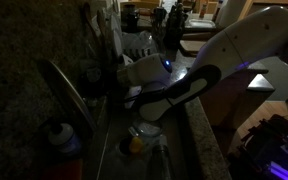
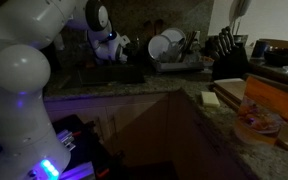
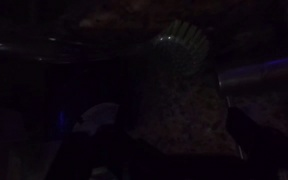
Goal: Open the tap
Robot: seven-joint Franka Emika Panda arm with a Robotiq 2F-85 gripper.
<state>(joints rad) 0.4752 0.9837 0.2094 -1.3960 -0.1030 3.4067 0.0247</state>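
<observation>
The gripper sat close to the tap, which arched just beside its fingers; darkness hid whether they were open or closed.

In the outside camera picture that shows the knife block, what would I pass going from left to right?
White robot arm → dish rack holding white plates → knife block → upright orange food pouch at the right edge. The picture is too dim to place the smaller things.

A dim kitchen holds a speckled granite countertop, a dish rack and perhaps a knife block.
</observation>
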